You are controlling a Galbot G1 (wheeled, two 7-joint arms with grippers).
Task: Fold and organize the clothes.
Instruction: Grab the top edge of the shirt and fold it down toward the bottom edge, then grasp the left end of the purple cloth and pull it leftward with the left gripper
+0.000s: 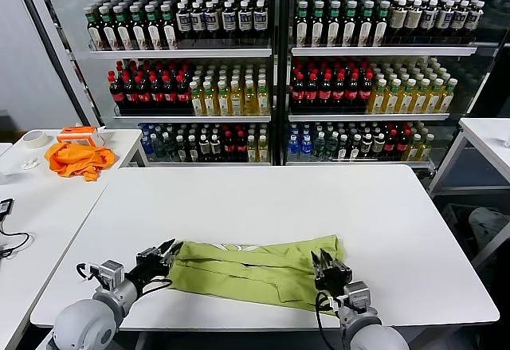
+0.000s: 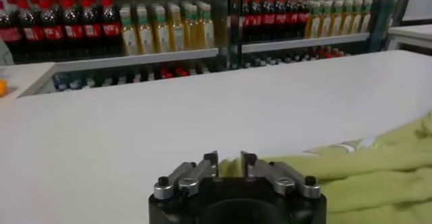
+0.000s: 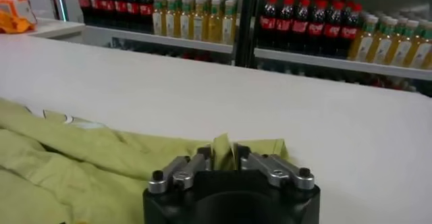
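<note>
The lime-green T-shirt (image 1: 255,270) lies folded into a long band near the front edge of the white table (image 1: 263,198), with a bit of white print at its far edge. My left gripper (image 1: 167,250) is at the shirt's left end, partly open at a fold of green cloth (image 2: 229,166). My right gripper (image 1: 323,264) is at the shirt's right end, partly open around a raised pinch of cloth (image 3: 221,148). The shirt also shows in the left wrist view (image 2: 378,171) and in the right wrist view (image 3: 74,158).
An orange cloth (image 1: 78,159) and an orange box (image 1: 80,135) lie on a side table at the far left with a tape roll (image 1: 33,138). Shelves of bottles (image 1: 271,71) stand behind the table. Another white table (image 1: 488,135) is at the right.
</note>
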